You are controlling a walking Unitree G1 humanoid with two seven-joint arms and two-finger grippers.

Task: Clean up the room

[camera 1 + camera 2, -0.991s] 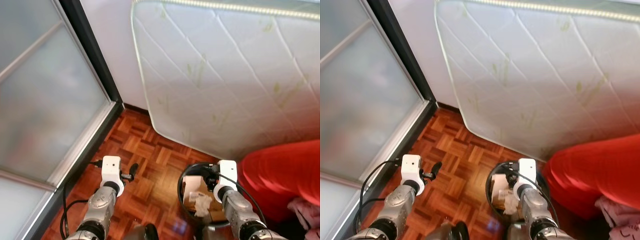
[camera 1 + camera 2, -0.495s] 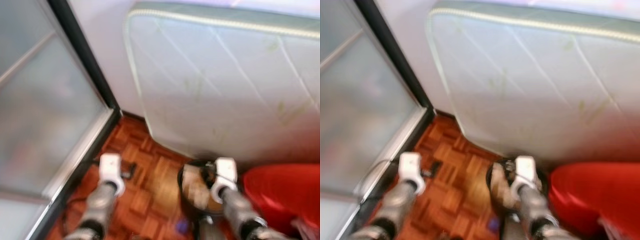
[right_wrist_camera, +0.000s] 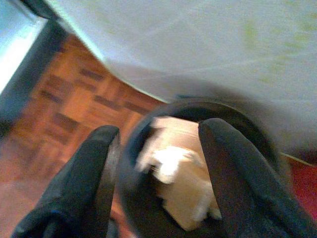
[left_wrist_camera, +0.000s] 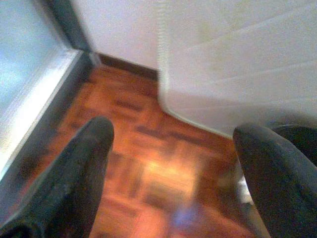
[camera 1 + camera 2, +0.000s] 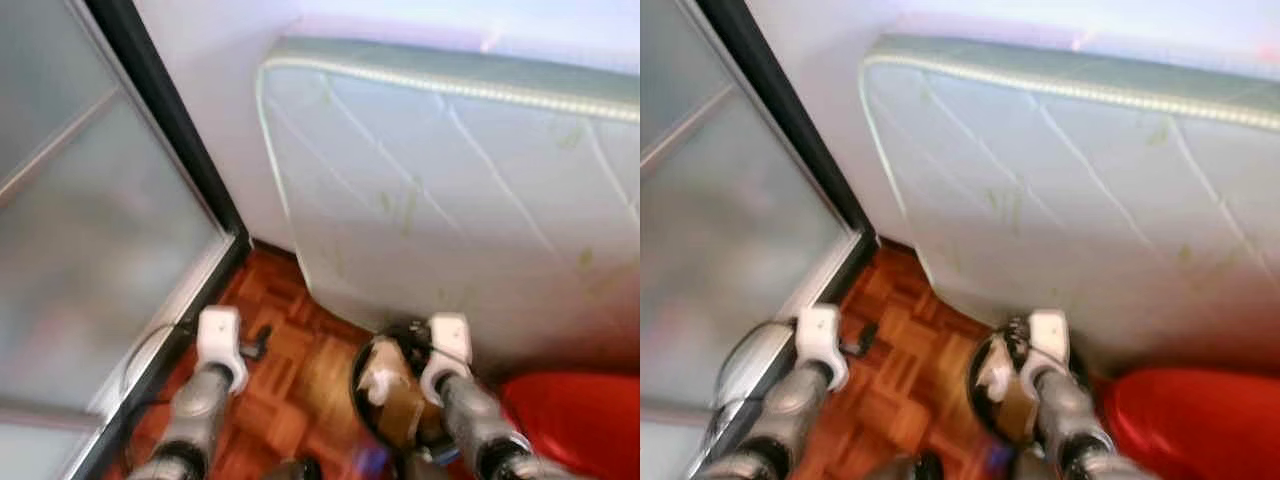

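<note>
A round black waste bin point(image 3: 198, 148) holding crumpled paper and cardboard is seen on the parquet floor point(image 5: 290, 370) against a white quilted mattress point(image 5: 450, 200), under the empty, spread right gripper point(image 3: 158, 163); the left gripper point(image 4: 173, 163) is held wide open

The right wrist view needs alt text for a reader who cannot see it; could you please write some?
Blurred view along the right gripper, its two black fingers open above a round black bin holding crumpled paper and cardboard. Behind stand a white mattress and parquet floor.
</note>
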